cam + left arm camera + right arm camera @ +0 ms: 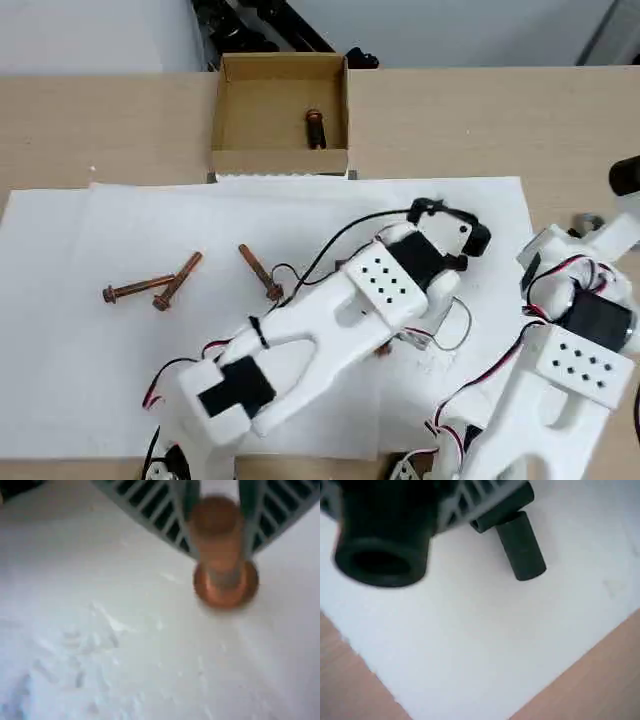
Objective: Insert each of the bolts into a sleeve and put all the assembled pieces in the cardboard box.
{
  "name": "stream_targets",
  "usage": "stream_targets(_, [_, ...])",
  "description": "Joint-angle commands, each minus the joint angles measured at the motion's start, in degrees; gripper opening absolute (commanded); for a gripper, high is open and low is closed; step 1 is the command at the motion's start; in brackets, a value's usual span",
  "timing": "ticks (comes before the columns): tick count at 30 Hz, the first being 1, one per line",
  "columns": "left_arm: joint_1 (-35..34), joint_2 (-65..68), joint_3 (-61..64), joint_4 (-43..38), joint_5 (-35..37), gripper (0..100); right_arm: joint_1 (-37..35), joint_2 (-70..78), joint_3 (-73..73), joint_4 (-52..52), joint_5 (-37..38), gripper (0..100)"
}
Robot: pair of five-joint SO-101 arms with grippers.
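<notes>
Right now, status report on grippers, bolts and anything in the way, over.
Left gripper shut on bolt, head toward paper. Right gripper shut on sleeve; second sleeve close beside it. At least four loose bolts on paper, one assembled piece in cardboard box.

A light wooden tabletop (500,110) with fine grain runs across the high view, and a large white paper sheet (80,330) covers most of its near part, leaving bare wood along the far side and at the right edge. Up close the sheet shows faint creases and small dents. Beyond the far edge of the tabletop lies a pale grey surface (90,35), with dark, blurred clutter (245,25) near the middle. The light is soft and even, and the shadows on the paper are weak
</notes>
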Motion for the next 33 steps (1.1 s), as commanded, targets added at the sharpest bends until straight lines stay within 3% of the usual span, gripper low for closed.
stream_targets(1, [-5.5, -7.8, -1.5, 1.4, -6.2, 1, 0.2, -2.2, -2.7, 0.1, -0.7, 0.2])
stream_targets(8, [-24.1, -14.0, -1.5, 1.4, -9.4, 1, 0.2, -2.1, -2.7, 0.1, -0.7, 0.2])
stream_targets(15, [-32.3, -14.2, -0.6, 1.3, -9.2, 1, 0.1, -1.8, -2.7, -0.3, -0.7, 0.2])
stream_targets(18, [-30.8, -14.2, 2.5, 1.2, -6.5, 1, 0.1, -1.8, -2.7, -0.1, -0.7, 0.2])
stream_targets(26, [-15.0, -14.2, 5.4, -1.4, -0.6, 4, 0.4, -1.7, -2.7, 0.1, -0.7, 0.2])
stream_targets(33, [-13.2, -7.6, 5.9, -5.6, 2.9, 18, 0.5, -2.1, -2.7, 1.0, -0.7, 0.2])
